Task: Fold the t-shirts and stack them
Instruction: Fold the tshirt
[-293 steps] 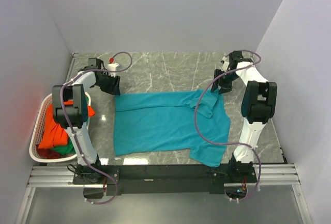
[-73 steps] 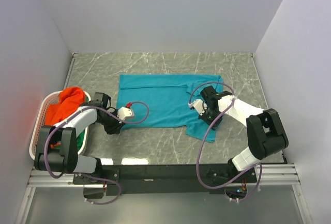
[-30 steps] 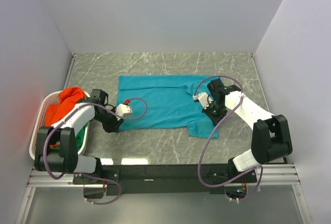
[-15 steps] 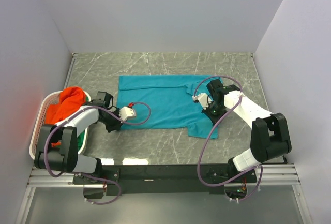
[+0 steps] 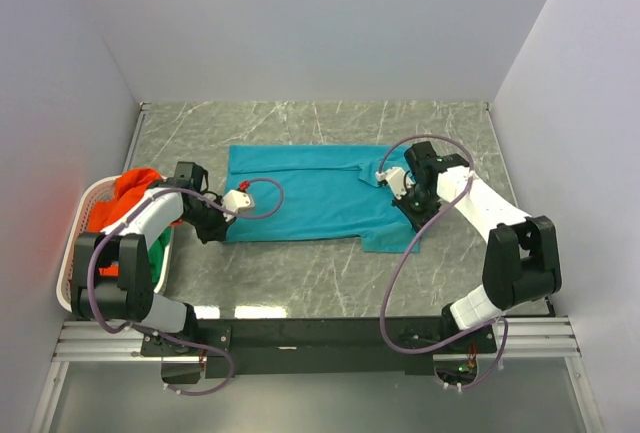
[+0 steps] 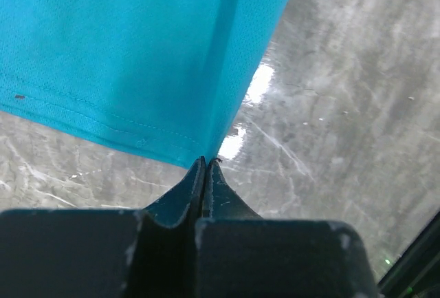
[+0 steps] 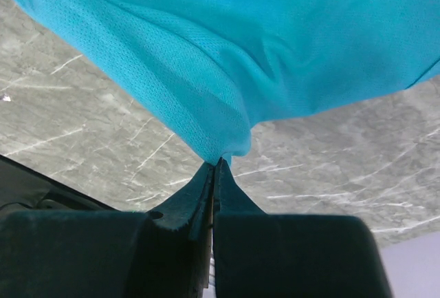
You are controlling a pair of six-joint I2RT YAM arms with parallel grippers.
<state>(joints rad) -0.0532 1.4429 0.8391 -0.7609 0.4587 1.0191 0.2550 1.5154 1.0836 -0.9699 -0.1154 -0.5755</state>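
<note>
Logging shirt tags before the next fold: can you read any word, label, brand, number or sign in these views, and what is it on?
No readable text in any view.
The teal t-shirt is plain cloth, with no print or label showing.
The orange t-shirt shows no print.
The white basket shows no markings.

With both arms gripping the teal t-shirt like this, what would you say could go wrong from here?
1. The left jaws seem to pinch only the very corner of the teal t-shirt at its hem; it may slip out under a pull.
2. The right jaws hold a bunched ridge of cloth, so the fold may come out creased.
3. The left arm's purple cable loops over the shirt and might drag it.
</note>
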